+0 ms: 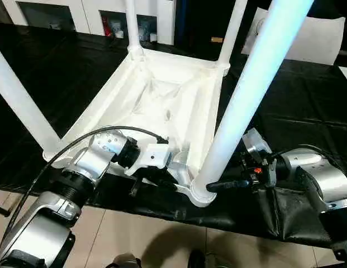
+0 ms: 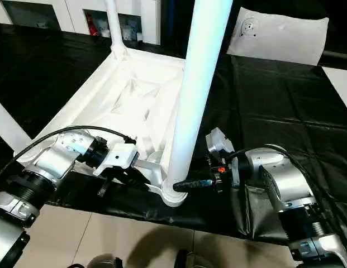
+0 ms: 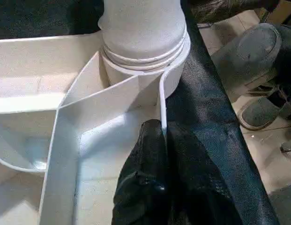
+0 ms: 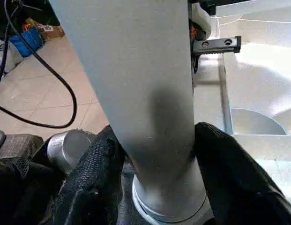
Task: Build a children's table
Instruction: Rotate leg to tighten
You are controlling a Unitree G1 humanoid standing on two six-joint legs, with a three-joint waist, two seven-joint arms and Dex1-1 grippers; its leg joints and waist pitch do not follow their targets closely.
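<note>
The white table top (image 1: 162, 100) lies upside down on the black cloth, its ribbed underside facing up. Legs stand in its corner sockets: two at the far corners (image 1: 131, 25) (image 1: 233, 28), one at the left (image 1: 22, 95), and the near leg (image 1: 246, 95) in the near socket (image 1: 202, 192). My left gripper (image 3: 163, 136) is shut on the top's thin front rim, just beside that socket. From the right, my right gripper (image 4: 154, 154) is shut around the near leg's base, one black finger (image 4: 93, 164) on each side of it.
The black-covered bench (image 1: 296, 106) ends just in front of the table top, with tiled floor (image 1: 162, 240) below. A white sheet (image 1: 324, 36) lies at the back right. A white cabinet with glass doors (image 1: 84, 11) stands behind. Shoes (image 3: 262, 110) rest on the floor.
</note>
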